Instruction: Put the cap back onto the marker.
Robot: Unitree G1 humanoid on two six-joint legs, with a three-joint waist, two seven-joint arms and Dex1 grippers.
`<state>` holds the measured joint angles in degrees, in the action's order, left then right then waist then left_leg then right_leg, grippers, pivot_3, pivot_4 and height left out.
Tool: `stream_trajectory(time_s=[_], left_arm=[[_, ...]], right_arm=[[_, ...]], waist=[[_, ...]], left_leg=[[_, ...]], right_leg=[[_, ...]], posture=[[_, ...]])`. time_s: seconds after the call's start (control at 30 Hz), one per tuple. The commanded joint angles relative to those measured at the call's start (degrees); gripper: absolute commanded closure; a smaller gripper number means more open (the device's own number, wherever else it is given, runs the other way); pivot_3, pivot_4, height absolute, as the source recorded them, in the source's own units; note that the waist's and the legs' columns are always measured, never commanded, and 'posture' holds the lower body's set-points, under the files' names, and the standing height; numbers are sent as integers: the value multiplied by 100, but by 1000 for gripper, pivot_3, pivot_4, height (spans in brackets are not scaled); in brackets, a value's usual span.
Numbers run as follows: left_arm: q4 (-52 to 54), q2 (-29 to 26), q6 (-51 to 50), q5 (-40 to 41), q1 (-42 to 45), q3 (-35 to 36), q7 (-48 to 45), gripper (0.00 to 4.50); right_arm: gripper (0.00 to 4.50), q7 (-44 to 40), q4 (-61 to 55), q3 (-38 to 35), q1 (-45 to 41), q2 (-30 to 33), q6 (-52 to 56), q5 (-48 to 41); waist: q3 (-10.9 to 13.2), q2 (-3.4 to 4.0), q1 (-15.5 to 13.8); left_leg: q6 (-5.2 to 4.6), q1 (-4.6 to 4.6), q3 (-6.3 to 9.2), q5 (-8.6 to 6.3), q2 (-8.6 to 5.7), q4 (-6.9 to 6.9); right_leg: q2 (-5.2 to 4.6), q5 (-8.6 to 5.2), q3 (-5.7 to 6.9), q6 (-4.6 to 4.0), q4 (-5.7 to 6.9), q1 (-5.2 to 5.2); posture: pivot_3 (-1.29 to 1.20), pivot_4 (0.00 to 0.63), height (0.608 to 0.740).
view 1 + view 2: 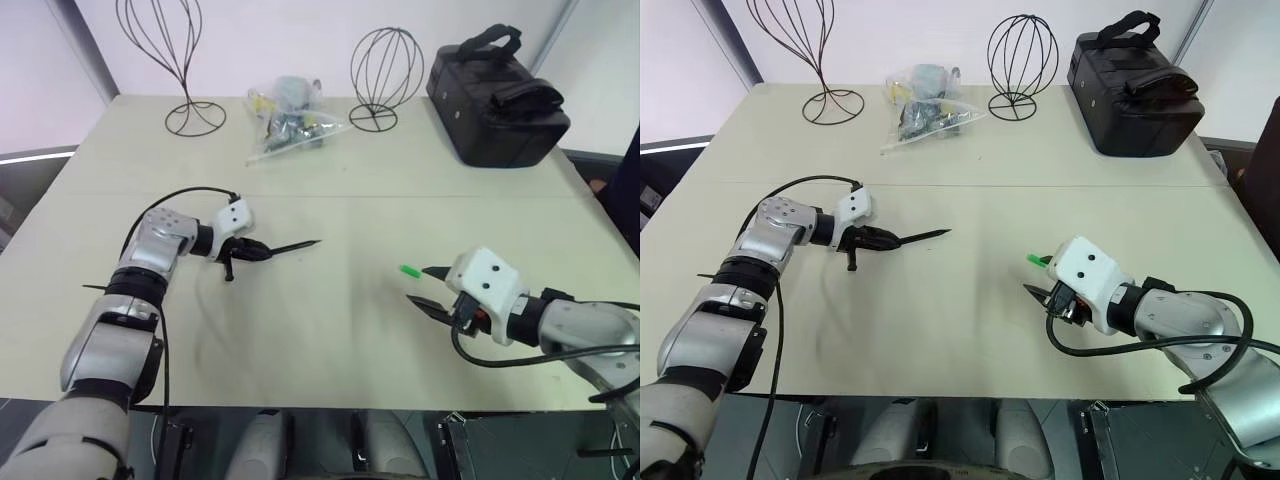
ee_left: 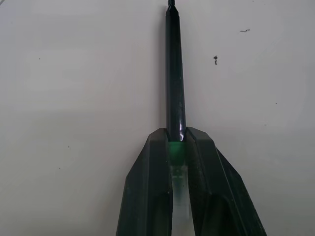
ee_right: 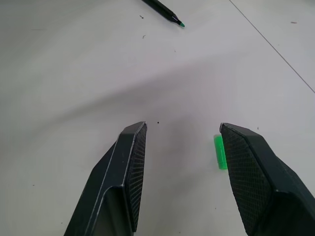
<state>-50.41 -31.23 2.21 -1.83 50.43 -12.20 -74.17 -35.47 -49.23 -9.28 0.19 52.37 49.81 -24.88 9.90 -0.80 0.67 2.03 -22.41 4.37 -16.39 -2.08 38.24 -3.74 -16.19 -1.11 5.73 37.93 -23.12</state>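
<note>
On the right side of the table (image 1: 330,330), the cap (image 1: 409,271) lies just beside the open right gripper (image 1: 428,288), while the left gripper (image 1: 262,251) is closed on the marker (image 1: 295,245), whose tip points right toward it.

The marker (image 2: 174,73) has a smooth, glossy black barrel that looks like plastic, catching a highlight beside its green band. The cap (image 3: 220,151) is smooth, bright green plastic, slightly translucent. The right gripper (image 3: 182,147) has matt black fingers (image 3: 133,162) with finely cross-hatched, rough pads; the left gripper (image 2: 177,140) has smooth, satin black fingers. The table (image 1: 330,330) is a matt, pale surface with small dark specks. The bag (image 1: 495,100) looks like matt black fabric, the stands (image 1: 385,70) thin black wire, and the pouch (image 1: 290,120) crinkled clear plastic.
</note>
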Motion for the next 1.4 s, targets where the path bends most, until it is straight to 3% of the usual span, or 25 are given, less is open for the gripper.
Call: stream_trajectory(time_s=[0.03, 0.33, 0.63, 0.87, 1.4], left_arm=[[74, 23, 397, -78, 51, -12, 38, 4486], [680, 161, 1244, 40, 162, 43, -45, 4486], [1510, 10, 1331, 64, 142, 26, -168, 4486], [2028, -121, 1055, 156, 8, 62, -196, 4486], [3068, -534, 363, 540, -354, 161, -194, 4486]], right_arm=[[2094, -51, -19, -37, -41, 52, -138, 48], [2094, -89, 578, 19, -111, -184, -578, 160], [2094, -132, 1736, 278, -532, -505, -1352, 544], [2094, -308, 2694, 453, -963, -969, -1741, 525], [2094, -628, 3508, 843, -853, -1242, -2324, 832]], waist=[[0, 0, -2], [1, -2, -3], [1, -1, 16], [2, -1, 13], [2, 1, 14]], left_leg=[[0, 0, 0, 0, 0, 0], [0, -1, 0, 0, 1, 0], [0, 0, -1, 0, 0, 0], [0, 0, -2, 0, 0, 0], [0, -1, -2, 0, 1, 0]], right_leg=[[0, 0, 0, 0, 0, 0], [-1, 0, -1, 0, 0, -1], [4, 0, -2, 0, 1, -2], [4, 0, -3, 0, 2, -3], [5, 0, -4, 0, 4, -5]], posture=[[0, 150, 740], [0, 150, 740], [0, 150, 740], [0, 150, 740], [0, 150, 740]])
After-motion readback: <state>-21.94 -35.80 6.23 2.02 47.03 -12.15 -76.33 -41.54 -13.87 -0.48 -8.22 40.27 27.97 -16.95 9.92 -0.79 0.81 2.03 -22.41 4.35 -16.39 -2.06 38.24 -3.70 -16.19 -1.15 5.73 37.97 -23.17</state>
